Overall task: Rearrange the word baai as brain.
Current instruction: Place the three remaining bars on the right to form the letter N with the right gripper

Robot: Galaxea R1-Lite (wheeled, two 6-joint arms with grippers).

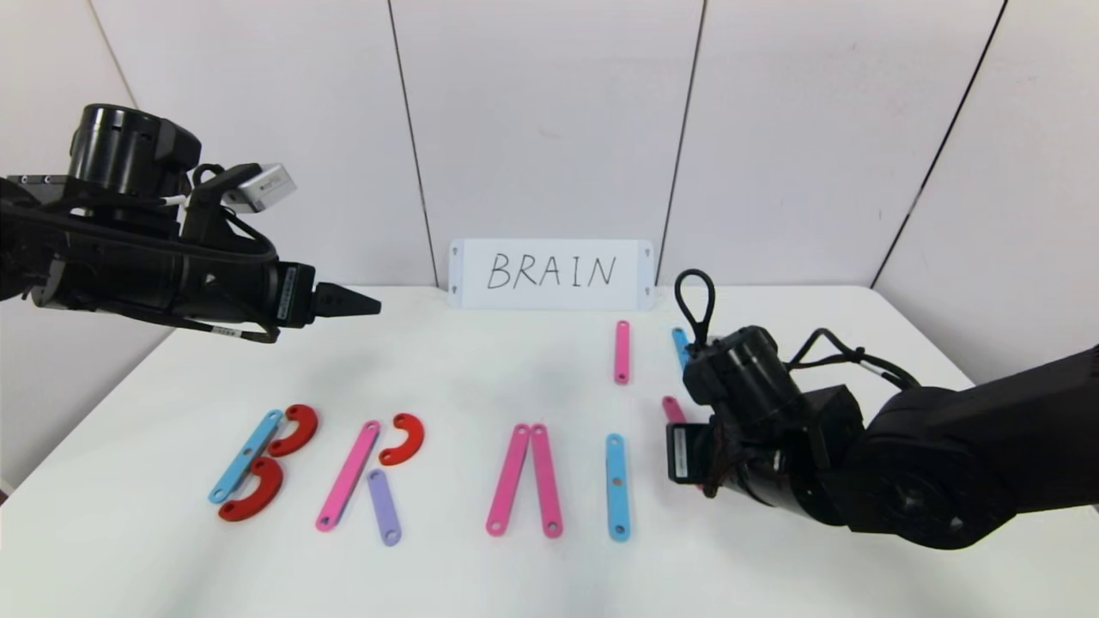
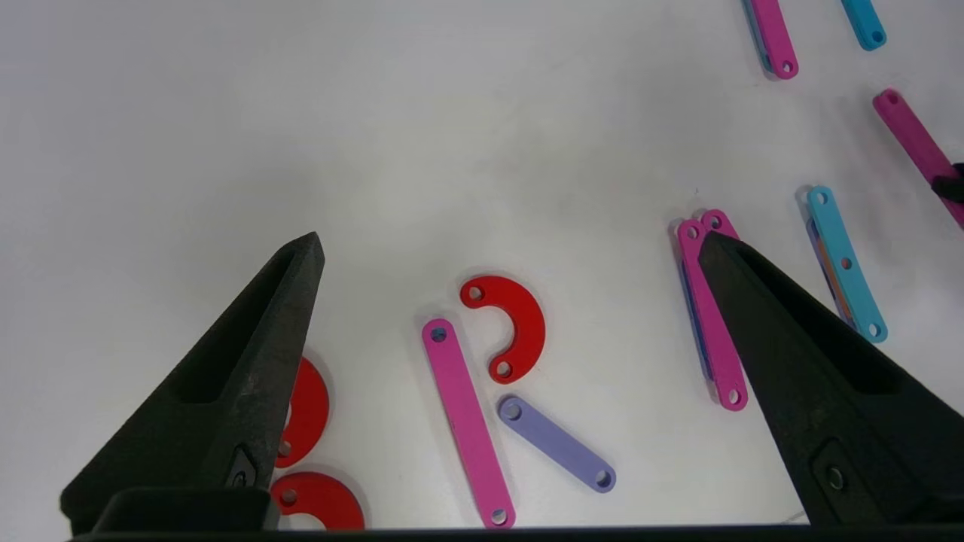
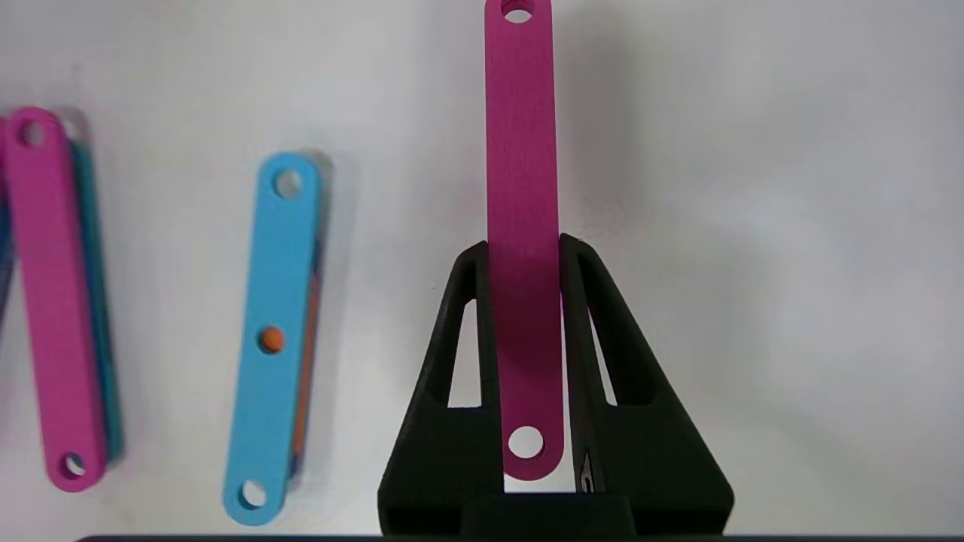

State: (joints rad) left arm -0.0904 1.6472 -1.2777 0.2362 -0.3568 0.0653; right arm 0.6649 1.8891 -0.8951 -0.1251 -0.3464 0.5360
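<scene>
Below the white card (image 1: 550,274) reading BRAIN, which stands at the back of the desk (image 1: 481,360), plastic letters lie in a row: B, R, a narrow A without crossbar, then a blue I (image 1: 617,487). Just right of that I, the right gripper (image 3: 524,248) sits low over the desk with its fingers (image 3: 584,301) clamped on a pink strip (image 3: 523,226), gripping it by the edges near its middle. That strip's long axis runs straight out along the fingers, its far end pointing away from the wrist and, in the head view, up toward the card. Two more strips, pink (image 1: 622,351) and blue (image 1: 680,343), lie between the gripper and the card, likely parts for the N. The left gripper (image 2: 512,248) hovers high to the card's left, fingers wide apart, holding nothing.

Risk: the strip is pinched on thin edges, so it could twist or slip when set down, landing crooked or nudging the blue I beside it.
</scene>
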